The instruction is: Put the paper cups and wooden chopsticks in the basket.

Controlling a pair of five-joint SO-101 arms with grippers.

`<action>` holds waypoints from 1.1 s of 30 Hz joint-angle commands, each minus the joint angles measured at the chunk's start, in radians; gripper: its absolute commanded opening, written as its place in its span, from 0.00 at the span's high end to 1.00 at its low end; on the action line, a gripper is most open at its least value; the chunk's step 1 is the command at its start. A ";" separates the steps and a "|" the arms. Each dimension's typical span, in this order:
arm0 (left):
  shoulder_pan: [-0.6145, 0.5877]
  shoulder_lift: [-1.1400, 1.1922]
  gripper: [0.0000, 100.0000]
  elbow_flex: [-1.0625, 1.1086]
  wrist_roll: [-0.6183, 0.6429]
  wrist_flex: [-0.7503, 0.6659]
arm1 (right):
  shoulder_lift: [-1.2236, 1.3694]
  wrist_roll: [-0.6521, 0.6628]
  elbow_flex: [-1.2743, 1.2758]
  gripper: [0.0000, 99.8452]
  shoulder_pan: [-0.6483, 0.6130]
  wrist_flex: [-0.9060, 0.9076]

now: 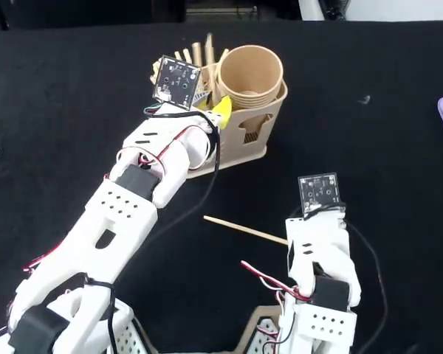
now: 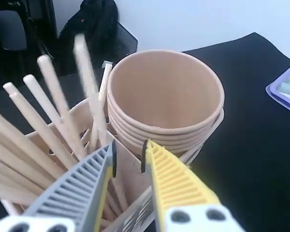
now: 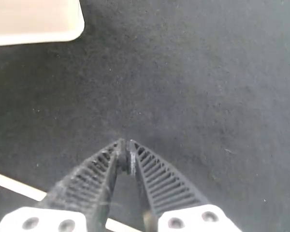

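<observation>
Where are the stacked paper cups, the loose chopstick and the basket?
paper cups [image 1: 249, 74]: high view, inside of top cup.
loose chopstick [image 1: 245, 229]: high view, mid-shaft.
basket [image 1: 273, 118]: high view, side wall.

I see tan paper cups [image 2: 164, 96] and pale chopsticks [image 2: 61, 104] ahead of my left gripper's [image 2: 128, 157] 1 grey, 1 yellow finger; table [image 2: 251, 121] black.

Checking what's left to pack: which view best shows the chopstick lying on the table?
The high view: the chopstick lies there nearly whole. The right wrist view catches a short stretch behind its tool; the left wrist view faces the basket.
</observation>
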 commanded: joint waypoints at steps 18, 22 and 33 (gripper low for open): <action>-0.269 -0.408 0.88 -0.254 0.000 0.334 | -0.079 -0.009 -0.005 0.98 -0.008 0.000; -0.390 -0.446 0.88 -0.185 0.000 0.565 | -0.088 0.058 -0.010 0.96 -0.017 -0.003; -0.662 -0.235 0.88 0.263 -0.011 0.621 | -0.079 0.164 -0.268 0.90 -0.068 0.150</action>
